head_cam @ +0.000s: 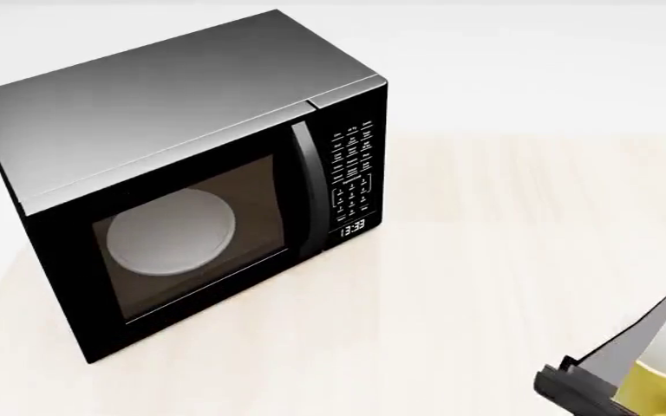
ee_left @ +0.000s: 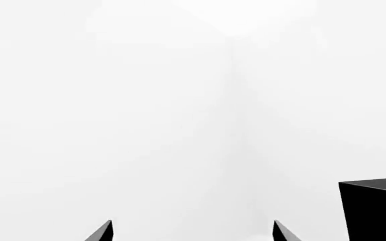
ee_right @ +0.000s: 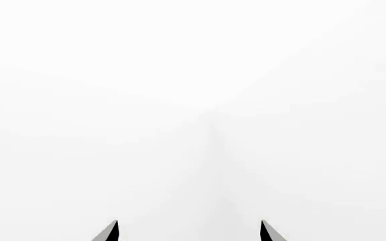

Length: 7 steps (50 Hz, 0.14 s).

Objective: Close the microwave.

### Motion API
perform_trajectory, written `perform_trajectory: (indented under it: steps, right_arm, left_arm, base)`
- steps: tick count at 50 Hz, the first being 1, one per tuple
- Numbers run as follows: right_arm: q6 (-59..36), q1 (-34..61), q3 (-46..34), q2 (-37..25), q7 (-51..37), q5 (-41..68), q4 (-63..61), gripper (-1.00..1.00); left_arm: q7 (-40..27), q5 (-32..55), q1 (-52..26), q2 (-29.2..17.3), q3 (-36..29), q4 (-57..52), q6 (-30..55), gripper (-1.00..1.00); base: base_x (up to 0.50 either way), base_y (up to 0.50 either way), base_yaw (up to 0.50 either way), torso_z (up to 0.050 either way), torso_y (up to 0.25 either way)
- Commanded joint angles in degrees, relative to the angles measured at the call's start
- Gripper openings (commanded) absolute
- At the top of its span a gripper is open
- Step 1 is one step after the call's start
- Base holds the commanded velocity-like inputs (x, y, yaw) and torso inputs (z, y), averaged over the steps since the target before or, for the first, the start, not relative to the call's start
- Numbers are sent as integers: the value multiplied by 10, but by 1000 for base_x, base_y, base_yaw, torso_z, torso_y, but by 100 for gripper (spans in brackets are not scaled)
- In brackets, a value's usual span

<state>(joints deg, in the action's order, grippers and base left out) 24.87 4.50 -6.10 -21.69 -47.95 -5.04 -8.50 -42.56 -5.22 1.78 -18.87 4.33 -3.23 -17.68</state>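
— Pale wood is stretching across the desk [head_cam: 506, 260] in the head view, with white walls behind it. What is sitting on it?

— The microwave [head_cam: 194, 173] is standing at the left of the desk, turned slightly so its front is facing forward and to the right. Its door [head_cam: 188, 238] is lying flush with the front, and the white plate [head_cam: 171, 232] is showing through the glass. The keypad [head_cam: 353, 169] and the clock [head_cam: 352, 228] are glowing on the right of the front.

— And the arms?

— At the lower right corner of the head view a grey and black arm part [head_cam: 610, 364] is poking in, with something yellow and white [head_cam: 662, 381] beside it; I cannot tell what that is.

— The fingers?

— The left gripper [ee_left: 193, 232] is pointing at a white wall corner, its fingers [ee_left: 102, 232] spread apart and holding nothing; a black box corner [ee_left: 377, 208] is showing at one edge. The right gripper [ee_right: 189, 232] is also facing white walls, its fingers [ee_right: 109, 232] spread and pinching nothing.
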Motion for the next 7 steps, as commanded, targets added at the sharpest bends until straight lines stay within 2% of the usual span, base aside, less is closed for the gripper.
perform_trajectory:
  steps: [1, 7]
  right_arm:
    - [20, 4, 19, -1, -17, -33, 1, 100]
    - [19, 11, 3, -1, -2, -20, 15, 100]
  left_arm:
    - [-12, -35, -8, 4, 4, 12, -5, 100]
    - [5, -29, -17, 2, -13, 20, -1, 100]
  base:
    - [0, 0, 0, 0, 0]
    - [0, 0, 0, 0, 0]
